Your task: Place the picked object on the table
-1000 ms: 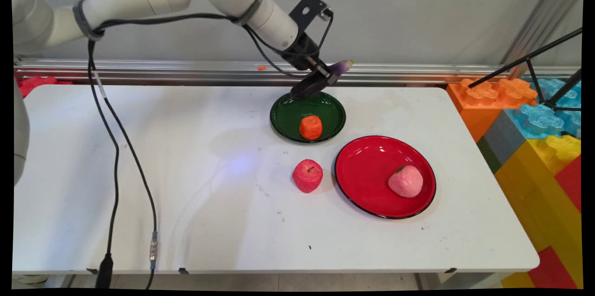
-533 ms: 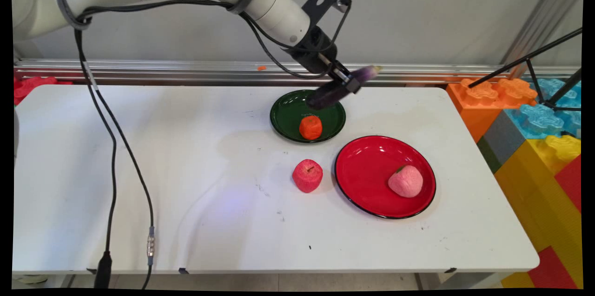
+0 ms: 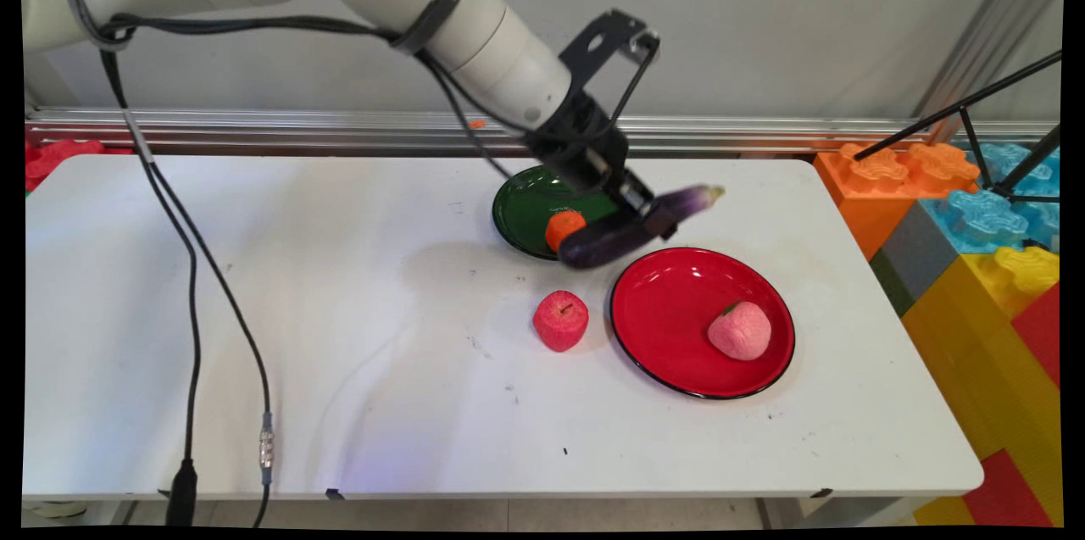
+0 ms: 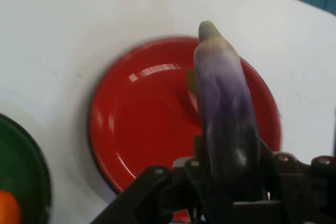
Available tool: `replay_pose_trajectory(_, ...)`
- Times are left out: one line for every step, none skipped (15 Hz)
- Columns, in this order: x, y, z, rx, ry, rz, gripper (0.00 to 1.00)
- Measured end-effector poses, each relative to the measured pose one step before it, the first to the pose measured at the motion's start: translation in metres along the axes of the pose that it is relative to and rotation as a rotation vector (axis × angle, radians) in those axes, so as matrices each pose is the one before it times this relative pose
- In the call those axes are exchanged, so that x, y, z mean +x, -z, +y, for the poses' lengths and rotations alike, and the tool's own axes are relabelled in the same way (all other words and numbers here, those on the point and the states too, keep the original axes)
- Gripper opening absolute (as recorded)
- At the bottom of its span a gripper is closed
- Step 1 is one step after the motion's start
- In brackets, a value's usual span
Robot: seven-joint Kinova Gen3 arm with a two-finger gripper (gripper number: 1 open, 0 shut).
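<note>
Above the centre of the white desk (image 3: pixel 339 336), just right of the frame's middle, the black end effector (image 3: pixel 648 218) is clenched on a purple eggplant (image 3: pixel 631 225), gripping it about mid-length. The eggplant is held clear of the desk, lying nearly level with its pale stem end tilted up toward the right and its dark rounded end toward the left. Its dark end overlaps the lower right rim of a green plate (image 3: pixel 521 205) in the main view, and sits just beside an orange fruit (image 3: pixel 562 228) resting on that plate. Immediately below and right of the eggplant lies a red plate (image 3: pixel 670 320) with a black rim, carrying a pink peach (image 3: pixel 740 330) on its right half. A red apple (image 3: pixel 560 320) stands on the desk, just beside the red plate's left edge. In the hand view the eggplant (image 4: pixel 226 114) rises from between the linkage, its pale tip pointing up the frame across the red plate (image 4: pixel 142 129), which fills the middle; the peach is hidden behind the eggplant. A slice of the green plate (image 4: pixel 21 177) and the orange fruit (image 4: pixel 8 208) show at the lower left corner. Large coloured building blocks (image 3: pixel 975 226) are stacked off the desk's right end, with black tripod legs (image 3: pixel 975 120) over them.
</note>
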Motion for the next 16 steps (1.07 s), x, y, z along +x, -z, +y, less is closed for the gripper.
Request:
replay_pose_trajectory(-0.00813, -0.00096, 0.00633, -0.01192, 0.00301, -0.01609, 0.0)
replay_pose_trajectory(-0.00847, -0.00141, 0.00567, -0.01076, 0.00085, -0.01575, 0.0)
replay_pose_trajectory(-0.00781, -0.00186, 0.00416, -0.00772, -0.001, -0.01442, 0.0)
replay_pose_trajectory(-0.0051, -0.00156, 0.00223, -0.00395, -0.00139, -0.00906, 0.0)
replay_pose_trajectory(-0.00792, -0.00265, 0.0026, -0.0043, -0.00094, -0.01436, 0.0)
replay_pose_trajectory(-0.00514, -0.002, 0.00125, -0.00138, -0.00097, -0.00898, 0.0)
replay_pose_trajectory(-0.00758, -0.00344, 0.00104, 0.00017, -0.00141, -0.0132, 0.0)
replay_pose_trajectory(-0.00846, -0.00502, 0.00071, 0.00053, -0.00124, -0.01474, 0.0)
replay_pose_trajectory(-0.0081, -0.0057, 0.00031, 0.00036, 0.0002, -0.01446, 0.0)
replay_pose_trajectory(-0.00646, -0.00521, 0.00008, 0.00008, 0.00004, -0.01187, 0.0)
replay_pose_trajectory(-0.00419, -0.00349, 0.00003, -0.00006, 0.00004, -0.00764, 0.0)
replay_pose_trajectory(-0.00573, -0.00512, 0.00008, -0.00047, -0.00095, -0.01072, 0.0)
replay_pose_trajectory(-0.00389, -0.0033, 0.00003, -0.00024, -0.00062, -0.00749, 0.0)
replay_pose_trajectory(-0.00538, -0.00458, 0.00004, -0.0003, -0.00134, -0.00998, 0.0)
replay_pose_trajectory(-0.00422, -0.00362, 0.0002, -0.00113, -0.0012, -0.00785, 0.0)
replay_pose_trajectory(-0.00396, -0.00338, 0.00021, -0.00087, -0.00138, -0.00727, 0.0)
